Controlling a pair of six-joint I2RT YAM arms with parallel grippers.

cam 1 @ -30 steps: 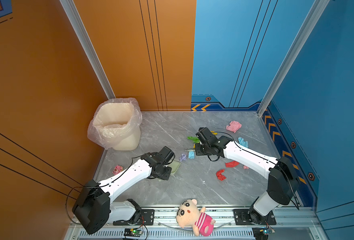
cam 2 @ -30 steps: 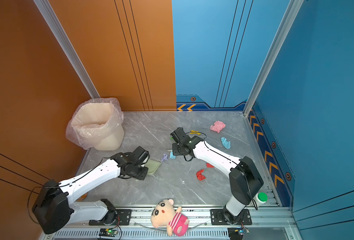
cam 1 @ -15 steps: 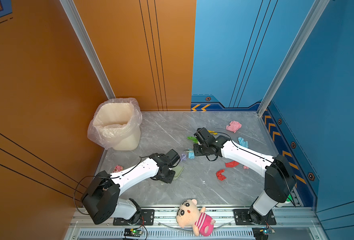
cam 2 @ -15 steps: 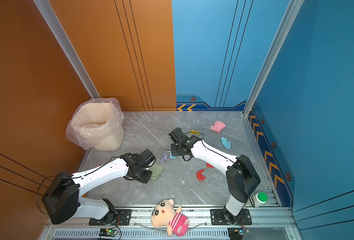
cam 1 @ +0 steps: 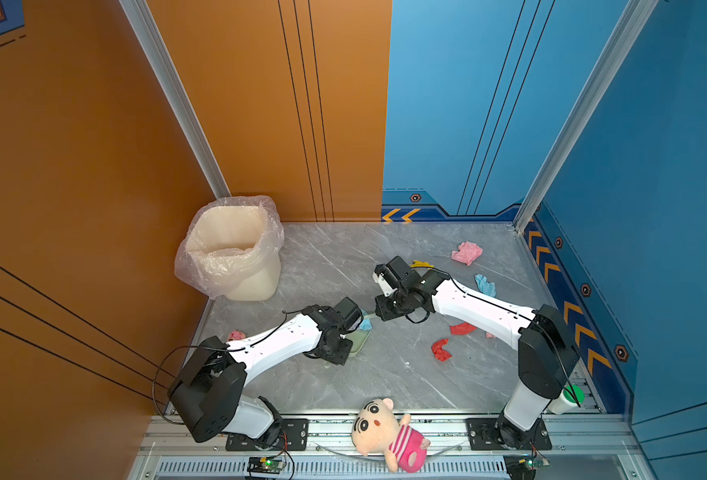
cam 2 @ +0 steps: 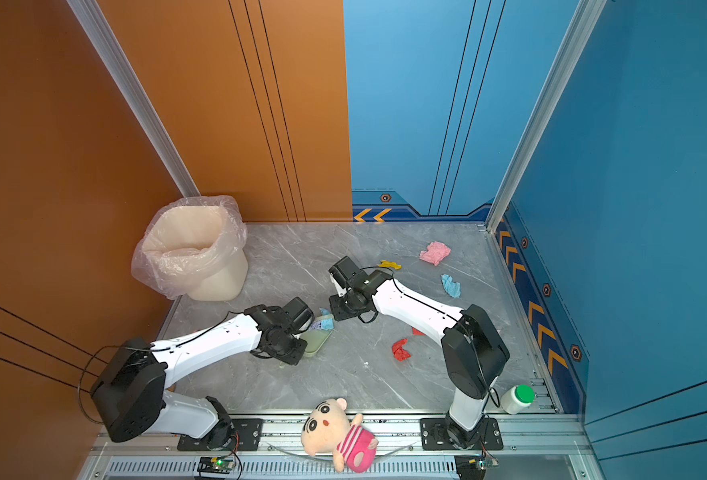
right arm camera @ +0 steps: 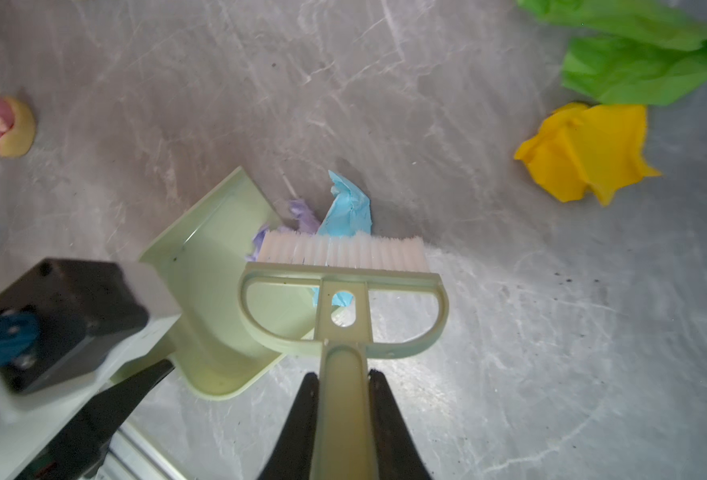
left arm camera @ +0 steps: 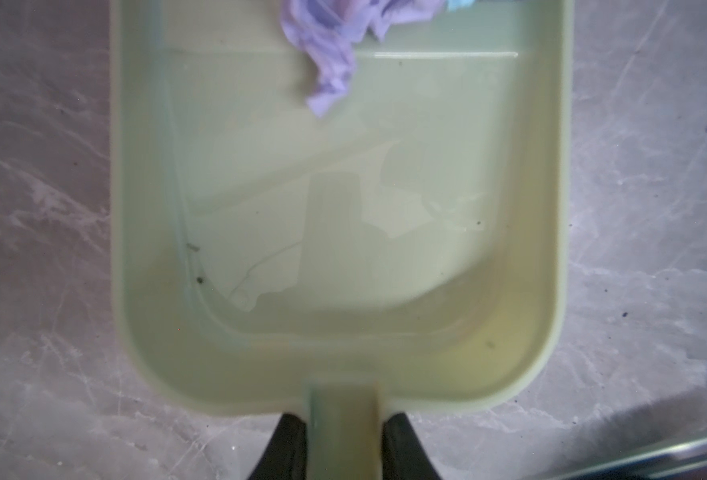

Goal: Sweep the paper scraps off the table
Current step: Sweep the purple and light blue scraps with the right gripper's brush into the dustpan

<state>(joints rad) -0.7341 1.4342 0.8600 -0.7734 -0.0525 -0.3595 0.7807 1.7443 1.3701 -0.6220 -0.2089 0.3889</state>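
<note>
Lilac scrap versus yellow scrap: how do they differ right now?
The lilac scrap lies partly on the dustpan, right by the brush; the yellow scrap lies on bare table, well clear of both. The lilac scrap is pale, the yellow scrap vivid. Both are crumpled paper.

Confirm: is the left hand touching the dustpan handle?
Touching. In the left wrist view both fingers of the left hand sit flush against the sides of the dustpan handle, with no gap on either side.

Dustpan (left arm camera: 260, 166) pale green; brush (right arm camera: 339, 272) same green, bristles (right arm camera: 343, 251) white; lilac scrap (left arm camera: 331, 62) on dustpan, light blue scrap (right arm camera: 349, 208) at its mouth; yellow scrap (right arm camera: 584, 149), green scrap (right arm camera: 634, 70) away from dustpan; table (right arm camera: 385, 83) grey, white veins
</note>
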